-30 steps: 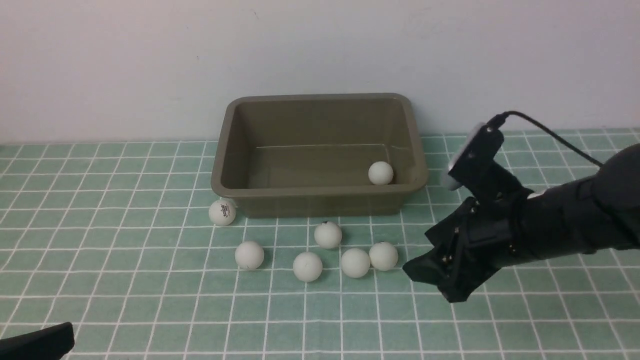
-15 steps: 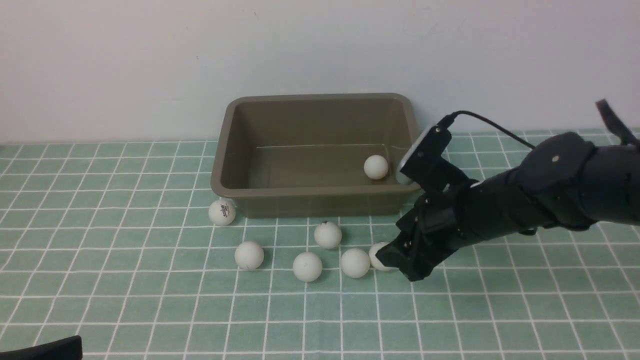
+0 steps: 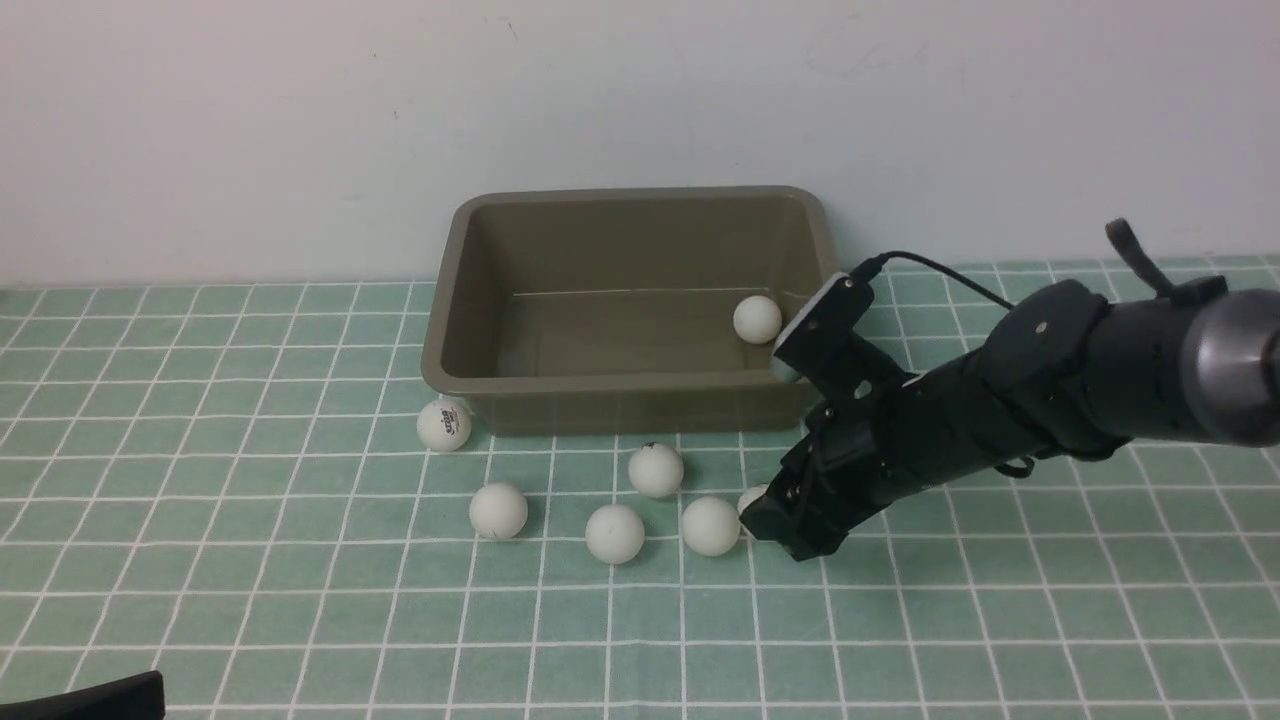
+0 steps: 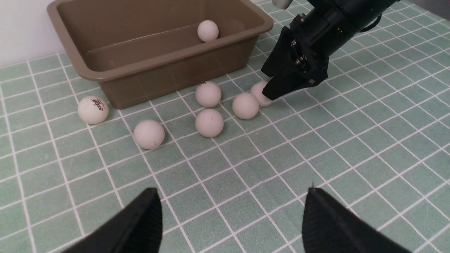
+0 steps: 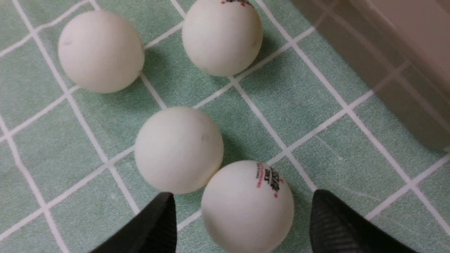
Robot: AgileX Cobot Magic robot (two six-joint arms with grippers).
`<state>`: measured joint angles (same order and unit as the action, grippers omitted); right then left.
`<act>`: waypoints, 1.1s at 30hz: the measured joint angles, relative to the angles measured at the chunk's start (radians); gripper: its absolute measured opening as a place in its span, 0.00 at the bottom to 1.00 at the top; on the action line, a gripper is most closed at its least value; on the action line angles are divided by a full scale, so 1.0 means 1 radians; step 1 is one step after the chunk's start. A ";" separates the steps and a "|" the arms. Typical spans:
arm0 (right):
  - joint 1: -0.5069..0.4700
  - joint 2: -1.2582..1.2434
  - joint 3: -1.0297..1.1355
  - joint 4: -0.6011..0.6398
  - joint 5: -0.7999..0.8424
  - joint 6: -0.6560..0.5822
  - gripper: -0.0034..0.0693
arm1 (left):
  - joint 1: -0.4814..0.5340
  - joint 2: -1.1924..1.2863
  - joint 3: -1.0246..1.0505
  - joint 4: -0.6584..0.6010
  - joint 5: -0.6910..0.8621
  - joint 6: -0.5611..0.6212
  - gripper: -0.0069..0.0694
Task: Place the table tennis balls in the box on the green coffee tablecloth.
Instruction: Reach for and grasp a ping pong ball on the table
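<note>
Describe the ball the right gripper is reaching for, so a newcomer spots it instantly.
Start at the olive-brown box by the wall; a loose cluster of white balls lies on the green tablecloth in front of it. Take the cluster's rightmost ball, pressed against its neighbour: it alone sits between the open jaws of the right gripper.

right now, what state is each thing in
cloth, spread flat
box, upright, no lid
ball in box, loose near the right wall
five balls, loose on the cloth
sixth ball, on the cloth, not gripped
right gripper, open, jaws either side of the sixth ball
left gripper, open, empty
</note>
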<state>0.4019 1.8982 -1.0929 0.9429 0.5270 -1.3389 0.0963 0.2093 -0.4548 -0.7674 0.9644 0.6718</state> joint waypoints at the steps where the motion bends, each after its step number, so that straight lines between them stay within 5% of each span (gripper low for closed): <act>1: 0.000 0.000 0.000 0.000 -0.002 0.000 0.68 | 0.000 0.000 0.000 0.000 0.000 0.000 0.72; 23: 0.000 0.033 -0.003 0.021 -0.042 -0.019 0.68 | 0.000 0.000 0.000 0.001 0.000 0.000 0.72; 33: 0.000 0.064 -0.005 0.032 -0.042 -0.040 0.54 | 0.000 0.000 0.000 0.002 0.000 0.000 0.72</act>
<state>0.4019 1.9618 -1.0980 0.9751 0.4854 -1.3786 0.0963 0.2093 -0.4548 -0.7652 0.9644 0.6718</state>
